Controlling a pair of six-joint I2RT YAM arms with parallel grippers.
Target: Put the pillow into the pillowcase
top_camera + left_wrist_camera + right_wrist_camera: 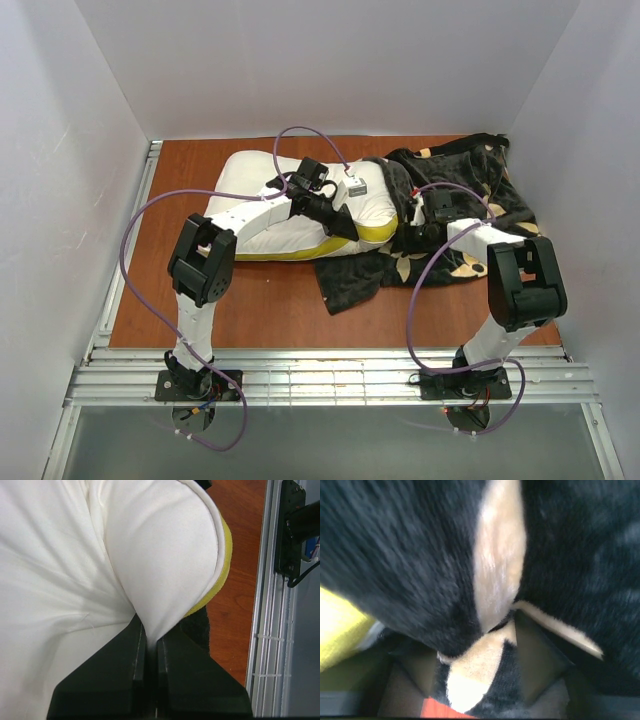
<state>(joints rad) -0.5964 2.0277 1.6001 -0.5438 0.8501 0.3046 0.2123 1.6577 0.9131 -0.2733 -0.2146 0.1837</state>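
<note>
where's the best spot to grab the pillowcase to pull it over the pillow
Probably the edge of the pillowcase bunched against the yellow-banded right end of the pillow, coming from the right and above. That rim laps over the pillow there, so it looks like the opening; the rest lies crumpled further right.

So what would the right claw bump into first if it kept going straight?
The pillowcase. The right claw is nosed right into its black plush fabric, which fills the view ahead. What lies behind is hidden.

One pillow, one pillowcase, two arms, two purple cables, one table.
</note>
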